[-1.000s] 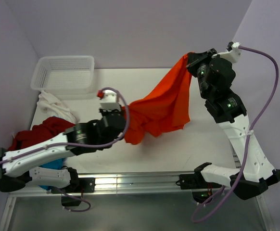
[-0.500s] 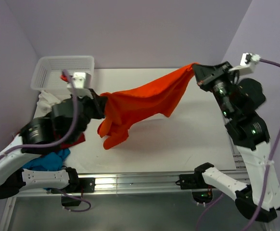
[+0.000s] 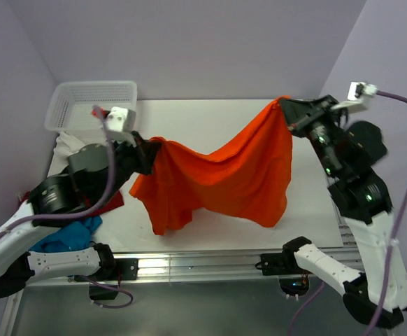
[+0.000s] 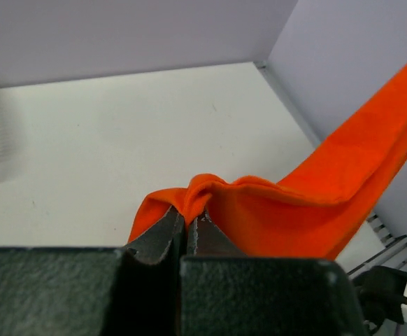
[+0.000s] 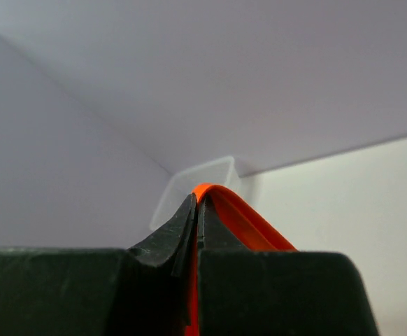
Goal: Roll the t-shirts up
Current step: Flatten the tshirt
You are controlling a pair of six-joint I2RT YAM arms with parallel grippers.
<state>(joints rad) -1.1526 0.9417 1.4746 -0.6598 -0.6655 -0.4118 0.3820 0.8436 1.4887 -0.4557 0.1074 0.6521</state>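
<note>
My left claw [image 3: 147, 145] and right claw [image 3: 285, 105] each pinch shut on the bright orange cloth t-shirt [image 3: 224, 175], which hangs spread between them over the white table [image 3: 210, 119] (middle sagging). The white plastic mesh basket [image 3: 91, 105] sits far left. My left arm half hides the dark red shirt [image 3: 115, 201], blue shirt [image 3: 70, 234] and white shirt [image 3: 65, 147].

The left arm [image 3: 56, 199] reaches from 8 o'clock toward 10 o'clock, its left gripper [image 3: 147, 145] pinched tight on the orange t-shirt [image 3: 224, 175]. The right arm [image 3: 363, 199] rears up from 4 o'clock, the right gripper [image 3: 285, 105] at 2 o'clock clamped on the same shirt.
</note>
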